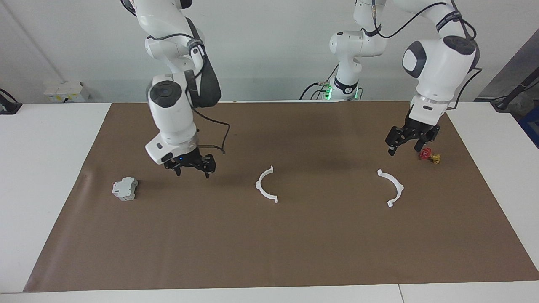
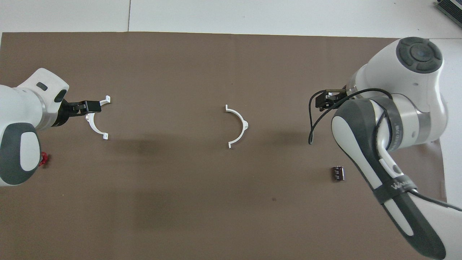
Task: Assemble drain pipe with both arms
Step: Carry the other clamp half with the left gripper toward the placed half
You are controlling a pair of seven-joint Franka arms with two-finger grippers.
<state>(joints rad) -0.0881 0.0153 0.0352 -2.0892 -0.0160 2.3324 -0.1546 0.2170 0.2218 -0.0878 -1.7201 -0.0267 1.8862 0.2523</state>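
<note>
Two thin white plastic half-rings w/ small end tabs lie flat on brown matte paper: mid arc (image 1: 267,185) at centre frame, end arc (image 1: 392,188) centre-right, open sides facing each other. Left gripper (image 1: 405,145), fingers spread and empty, hangs high above the end arc, by a red valve (image 1: 428,155). Right gripper (image 1: 193,167), also spread, hangs left of the mid arc, near a grey block (image 1: 125,188).

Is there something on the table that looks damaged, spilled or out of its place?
Nothing stands out. The two white half-rings lie flat and apart on the brown mat, both whole. The grey block and the red valve sit aside, undisturbed.
</note>
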